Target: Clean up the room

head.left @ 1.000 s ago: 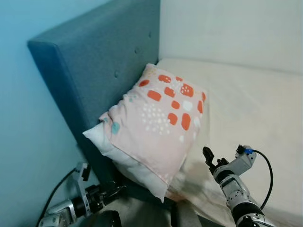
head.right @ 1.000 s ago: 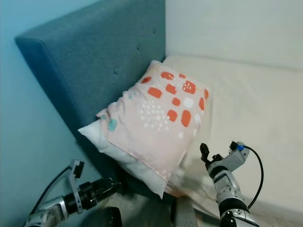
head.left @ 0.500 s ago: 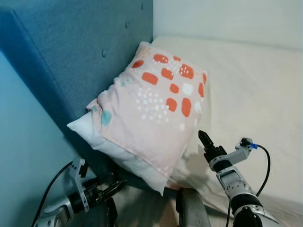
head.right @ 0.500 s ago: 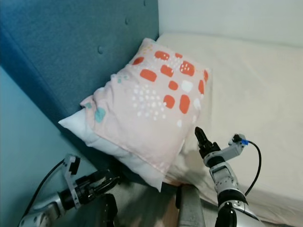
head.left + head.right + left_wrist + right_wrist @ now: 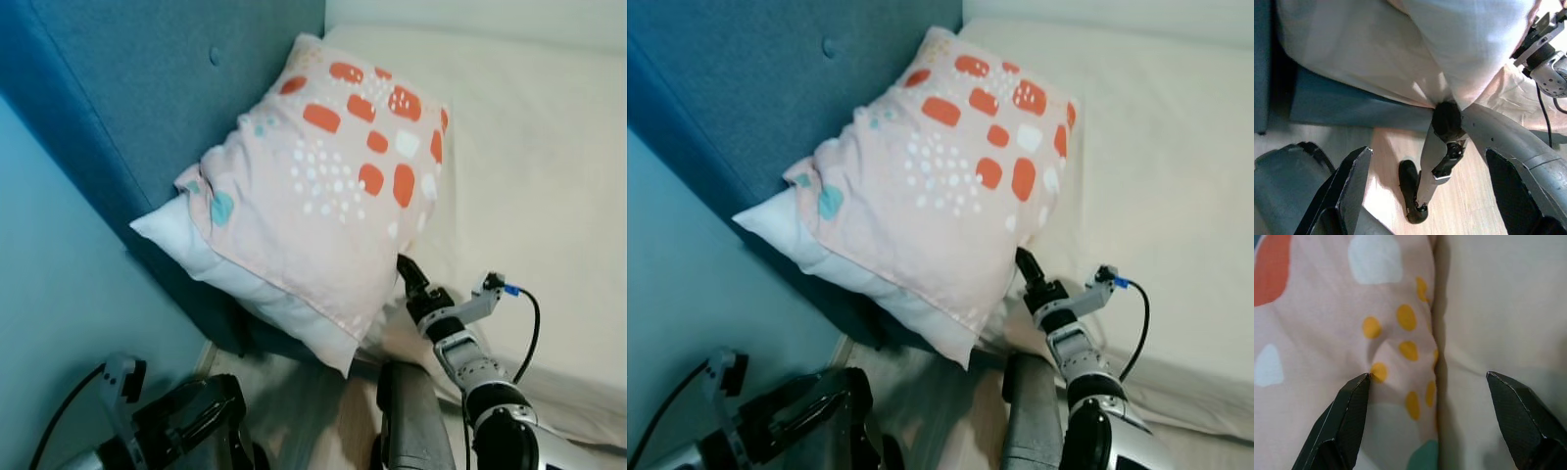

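Bedroom in a home: a patterned pillow (image 5: 318, 186) is leaning against a blue tufted headboard (image 5: 147, 88), cream sheet (image 5: 529, 157) is covering the mattress, wood floor (image 5: 1469, 196) showing below.

Pale pink pillow (image 5: 323, 186) with orange, white and teal patches; teal-blue headboard (image 5: 147, 88); cream sheet (image 5: 529, 176).

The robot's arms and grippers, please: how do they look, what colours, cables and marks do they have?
The right arm is built of silver, ribbed metal segments. A black cable with a small blue connector loops beside its wrist. The right gripper has black pointed fingers. The left gripper is black too, behind it a silver wrist and another black cable.
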`<state>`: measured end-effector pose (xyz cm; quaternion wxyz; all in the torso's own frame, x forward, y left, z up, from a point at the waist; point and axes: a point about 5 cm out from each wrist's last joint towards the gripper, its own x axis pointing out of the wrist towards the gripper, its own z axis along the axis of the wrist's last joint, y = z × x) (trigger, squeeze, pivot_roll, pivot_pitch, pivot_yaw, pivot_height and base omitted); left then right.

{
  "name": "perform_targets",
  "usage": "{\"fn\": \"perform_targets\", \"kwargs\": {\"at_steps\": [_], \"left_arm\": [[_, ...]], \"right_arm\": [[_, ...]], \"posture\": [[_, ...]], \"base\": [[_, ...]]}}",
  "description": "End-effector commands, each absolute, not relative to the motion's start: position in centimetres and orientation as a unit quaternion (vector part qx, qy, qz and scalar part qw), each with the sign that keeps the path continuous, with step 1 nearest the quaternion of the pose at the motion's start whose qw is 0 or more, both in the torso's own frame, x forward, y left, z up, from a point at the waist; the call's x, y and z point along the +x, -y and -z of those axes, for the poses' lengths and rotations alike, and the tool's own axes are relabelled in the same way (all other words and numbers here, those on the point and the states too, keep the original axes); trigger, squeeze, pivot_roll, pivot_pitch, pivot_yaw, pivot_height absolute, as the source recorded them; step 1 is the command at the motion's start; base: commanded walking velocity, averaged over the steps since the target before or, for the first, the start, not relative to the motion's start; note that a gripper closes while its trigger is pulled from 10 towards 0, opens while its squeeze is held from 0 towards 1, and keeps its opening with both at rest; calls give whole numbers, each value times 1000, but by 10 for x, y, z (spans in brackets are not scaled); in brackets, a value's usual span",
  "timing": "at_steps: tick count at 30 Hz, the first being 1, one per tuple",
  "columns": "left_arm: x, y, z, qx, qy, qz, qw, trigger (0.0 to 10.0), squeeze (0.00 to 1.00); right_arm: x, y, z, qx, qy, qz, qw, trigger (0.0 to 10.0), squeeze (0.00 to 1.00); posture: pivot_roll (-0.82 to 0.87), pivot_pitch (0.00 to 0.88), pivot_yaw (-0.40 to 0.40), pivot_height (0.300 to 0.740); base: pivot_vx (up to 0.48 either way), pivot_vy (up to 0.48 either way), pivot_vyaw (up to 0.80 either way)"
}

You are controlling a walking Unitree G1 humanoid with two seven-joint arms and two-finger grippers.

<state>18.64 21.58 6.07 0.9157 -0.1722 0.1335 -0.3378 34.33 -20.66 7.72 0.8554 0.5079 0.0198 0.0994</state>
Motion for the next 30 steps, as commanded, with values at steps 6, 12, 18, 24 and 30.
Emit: {"fn": "perform_targets", "kwargs": {"at_steps": [6, 12, 18, 24, 30], "left_arm": [[172, -222, -67, -168, -153, 327, 917, 10000, 0], [170, -222, -69, -169, -159, 323, 917, 10000, 0], [168, -220, -70, -172, -166, 320, 917, 10000, 0], [173, -220, -70, -171, -164, 317, 918, 10000, 0], [177, -217, -72, -172, -162, 317, 919, 10000, 0]], "right_arm": [[345, 194, -90, 551, 9, -200, 810, 10000, 0], [348, 180, -103, 552, 9, -280, 786, 10000, 0], [352, 165, -109, 530, -33, -328, 782, 10000, 0], [368, 174, -129, 499, 3, -277, 821, 0, 0], [377, 210, -164, 518, 98, -249, 812, 0, 0]], "posture": [[110, 421, 59, 511], [108, 423, 56, 511], [104, 416, 53, 511], [94, 397, 44, 511], [95, 382, 45, 511]], "base": [[0, 0, 0], [0, 0, 0], [0, 0, 0], [0, 0, 0], [0, 0, 0]]}}
